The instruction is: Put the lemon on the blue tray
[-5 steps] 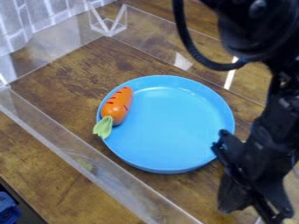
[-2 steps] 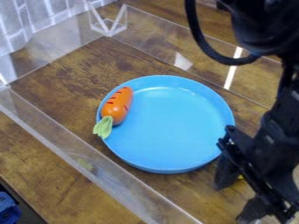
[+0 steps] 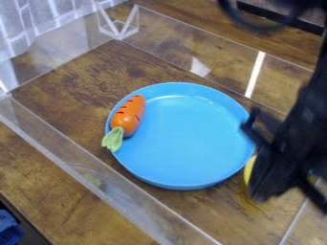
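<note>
The blue tray (image 3: 192, 139) is a large round light-blue dish lying in the middle of the wooden table. Only a small yellow sliver of the lemon (image 3: 250, 173) shows, just off the tray's right rim; the dark arm hides the rest. My gripper (image 3: 269, 184) is a blurred black mass right over and beside the lemon, with its jaws shut. The blur hides whether the lemon sits between the fingers.
An orange carrot (image 3: 125, 114) with green leaves lies on the tray's left rim. A clear plastic wall (image 3: 76, 163) runs along the front left of the table. A clear plastic stand (image 3: 118, 19) is at the back.
The arm has swung up and to the right, away from the front edge. The yellow lemon now peeks out at the tray's right rim, where the gripper covered it before.
</note>
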### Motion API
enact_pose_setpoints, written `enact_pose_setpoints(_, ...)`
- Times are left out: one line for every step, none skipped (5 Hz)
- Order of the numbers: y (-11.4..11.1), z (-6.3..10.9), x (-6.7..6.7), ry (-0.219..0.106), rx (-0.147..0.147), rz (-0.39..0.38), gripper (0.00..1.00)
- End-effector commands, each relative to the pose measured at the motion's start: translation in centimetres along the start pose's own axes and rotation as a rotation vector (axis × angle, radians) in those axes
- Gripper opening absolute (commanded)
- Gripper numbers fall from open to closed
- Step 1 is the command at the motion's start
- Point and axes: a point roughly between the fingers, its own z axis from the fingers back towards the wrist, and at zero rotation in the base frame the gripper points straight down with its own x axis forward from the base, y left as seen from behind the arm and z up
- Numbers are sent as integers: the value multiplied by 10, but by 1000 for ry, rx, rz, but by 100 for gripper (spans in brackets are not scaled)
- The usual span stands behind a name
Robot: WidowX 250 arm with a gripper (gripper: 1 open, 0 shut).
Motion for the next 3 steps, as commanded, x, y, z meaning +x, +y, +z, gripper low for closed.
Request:
enact_pose_setpoints(14,44,-11,-97,55,8,0)
enact_pose_setpoints(25,40,-16,-86,75,23,0)
enact_pose_setpoints(33,47,-17,-82,90,18,0)
